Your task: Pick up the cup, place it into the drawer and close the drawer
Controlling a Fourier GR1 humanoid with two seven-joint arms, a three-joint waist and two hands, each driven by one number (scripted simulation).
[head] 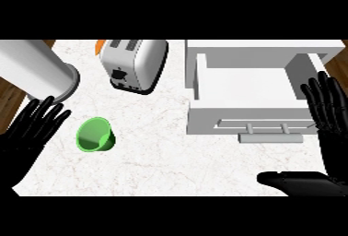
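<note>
1. Right hand point(327, 115) stands open at the right edge, beside the open drawer point(246, 94).
2. Left hand point(32, 125) is open near the green cup point(94, 134).
3. Cup lies tipped on the surface point(170, 156).

Counter top point(170, 156): white marble-look stone, faint grey veining, smooth, low sheen. Cup point(95, 134): green plastic, smooth, slightly glossy. Toaster point(135, 64): brushed silver metal shell, satin finish, dark slots. Drawer point(248, 99): white, matt, smooth panels; handle point(269, 137) grey, metal-look. Cylinder point(37, 69): pale grey, smooth, satin. Floor point(10, 94): brown wood grain. Both hands, left point(31, 129) and right point(329, 110): black, matt.
</note>
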